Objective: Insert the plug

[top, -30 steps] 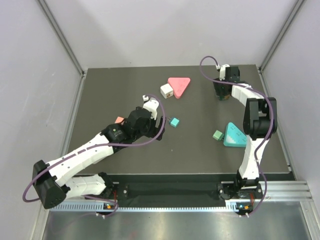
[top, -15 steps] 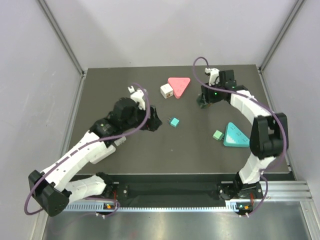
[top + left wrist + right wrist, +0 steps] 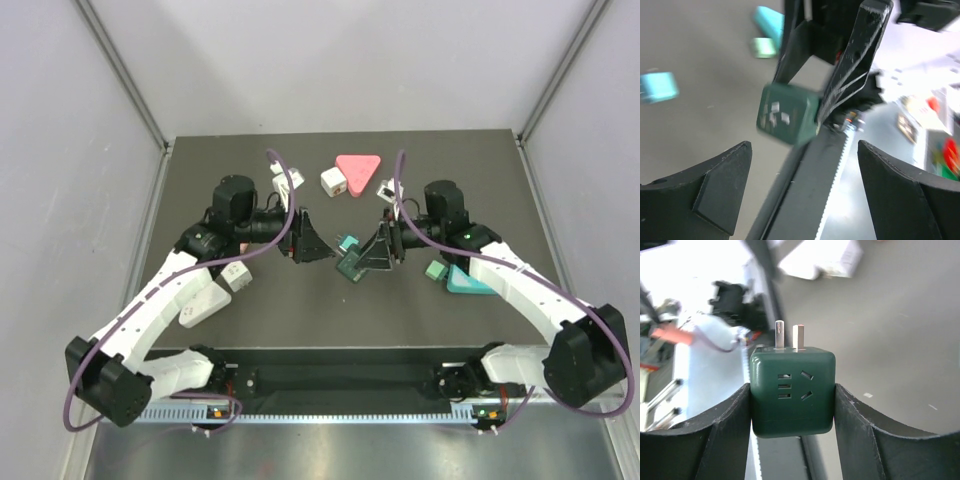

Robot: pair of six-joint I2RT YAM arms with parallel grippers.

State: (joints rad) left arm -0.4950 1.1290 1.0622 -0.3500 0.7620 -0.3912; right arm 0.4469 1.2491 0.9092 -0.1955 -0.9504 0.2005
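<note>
My right gripper (image 3: 368,256) is shut on a dark green cube plug (image 3: 351,268) and holds it above the mat's middle. In the right wrist view the cube (image 3: 792,390) sits squarely between my fingers (image 3: 725,430), socket holes towards the camera, two metal prongs (image 3: 788,335) pointing away. My left gripper (image 3: 320,247) is open and empty, facing the cube from the left, a short gap away. In the left wrist view the cube (image 3: 788,114) hangs ahead of my spread gripper (image 3: 804,150). A small teal plug (image 3: 347,242) lies on the mat between the grippers.
A pink triangular block (image 3: 358,172) and a white cube (image 3: 333,181) lie at the back. A teal triangular block (image 3: 468,281) and a small green cube (image 3: 435,270) lie under the right arm. White blocks (image 3: 236,276) lie by the left arm.
The right arm swung from the back right corner to the middle and now holds the green cube. The left arm turned its gripper to the right, facing it.
</note>
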